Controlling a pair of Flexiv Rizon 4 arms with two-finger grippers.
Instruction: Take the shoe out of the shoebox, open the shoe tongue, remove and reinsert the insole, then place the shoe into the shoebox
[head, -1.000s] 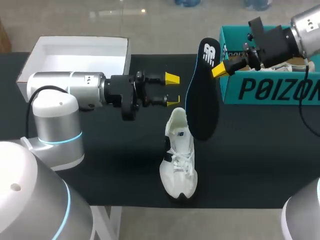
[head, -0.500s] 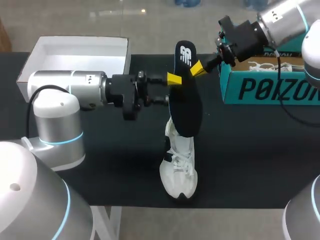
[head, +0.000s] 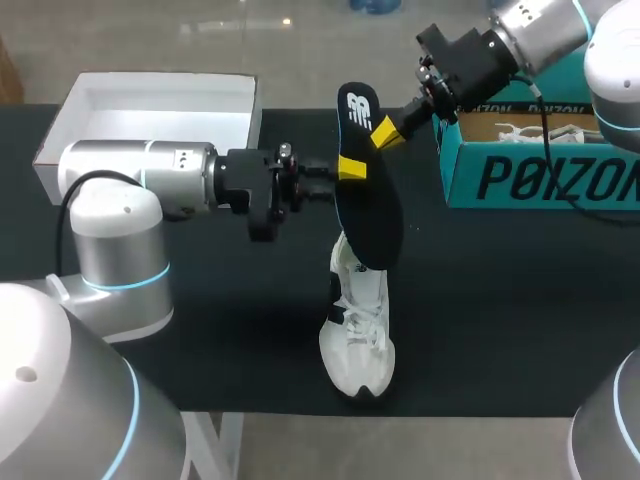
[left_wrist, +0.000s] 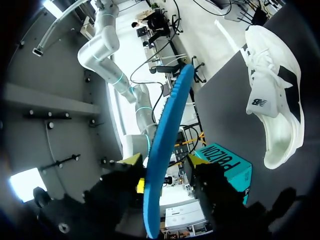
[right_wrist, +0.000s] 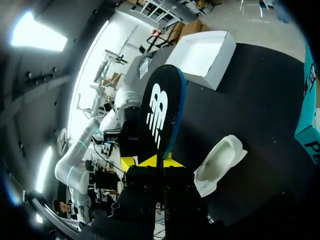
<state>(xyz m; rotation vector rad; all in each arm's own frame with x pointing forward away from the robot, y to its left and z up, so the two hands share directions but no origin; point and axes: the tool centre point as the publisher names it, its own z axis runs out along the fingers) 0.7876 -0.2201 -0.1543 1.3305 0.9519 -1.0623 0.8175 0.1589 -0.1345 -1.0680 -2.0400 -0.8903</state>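
Gripping the black insole (head: 368, 205) by its heel end, the right hand (head: 386, 130) holds it tilted above the white shoe (head: 358, 330), toe end down at the shoe's opening. The left hand (left_wrist: 165, 160) is open, the insole's blue edge passing between its fingers unclamped. The shoe sits on the black tabletop (head: 500, 300), apart from the teal shoebox (head: 520, 185).

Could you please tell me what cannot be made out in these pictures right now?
- Head view: the insole covers the opening of the shoe and one finger of the left gripper.
- Head view: the right arm and the picture's edge cut off part of the inside of the shoebox.
- Right wrist view: the insole's toe end cannot be seen.
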